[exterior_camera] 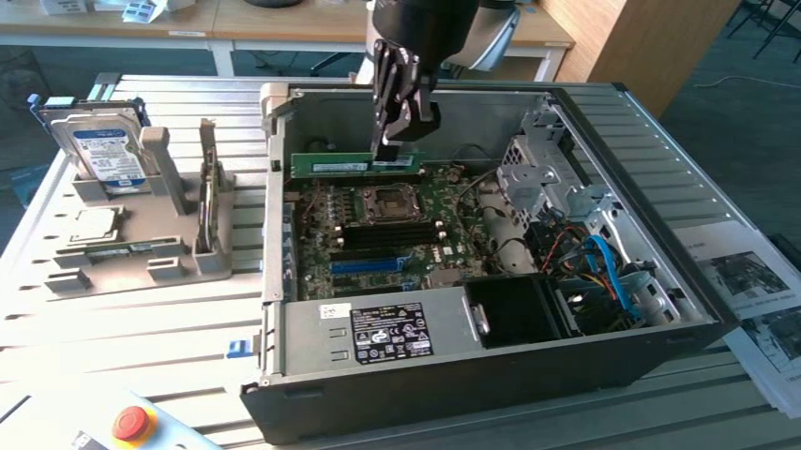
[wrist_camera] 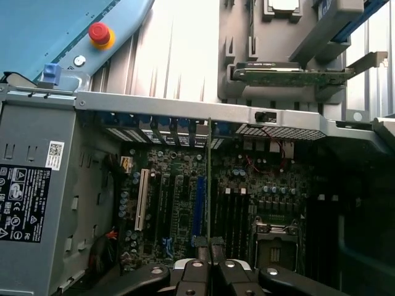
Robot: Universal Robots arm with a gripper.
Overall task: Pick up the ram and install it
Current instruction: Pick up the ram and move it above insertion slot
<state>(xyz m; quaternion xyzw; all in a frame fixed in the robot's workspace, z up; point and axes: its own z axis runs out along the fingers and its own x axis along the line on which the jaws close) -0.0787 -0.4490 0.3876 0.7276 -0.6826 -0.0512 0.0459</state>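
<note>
Ram (exterior_camera: 355, 165) pinched near one end in the gripper (exterior_camera: 393, 150), jaws clamped on its upper edge. Hangs level and edge-down inside the open computer case (exterior_camera: 501, 366), above the motherboard (exterior_camera: 432, 211), about midway between the near and far walls and to the side of the processor socket (exterior_camera: 382, 202). Touches no slot. Reads as the carrying step: lifted, not yet seated.

From the wrist camera, appears edge-on as a thin line running out from between the fingers, lying between the blue slot (wrist_camera: 197, 206) and the black slots (wrist_camera: 231, 213).

Seating, by this judgement, calls for bringing that lower edge square over one black slot along its whole length, notch matched to the key, then pressing straight down with no tilt.

Hard to tell which slot lies directly beneath, or how much air remains between stick and board. Cannot make out whether the slot latches stand open. Part of the pale label sits hidden behind the fingers. Outside the case, a second stick (exterior_camera: 208, 192) stands in a grey holder (exterior_camera: 150, 258), apart from the work.
</note>
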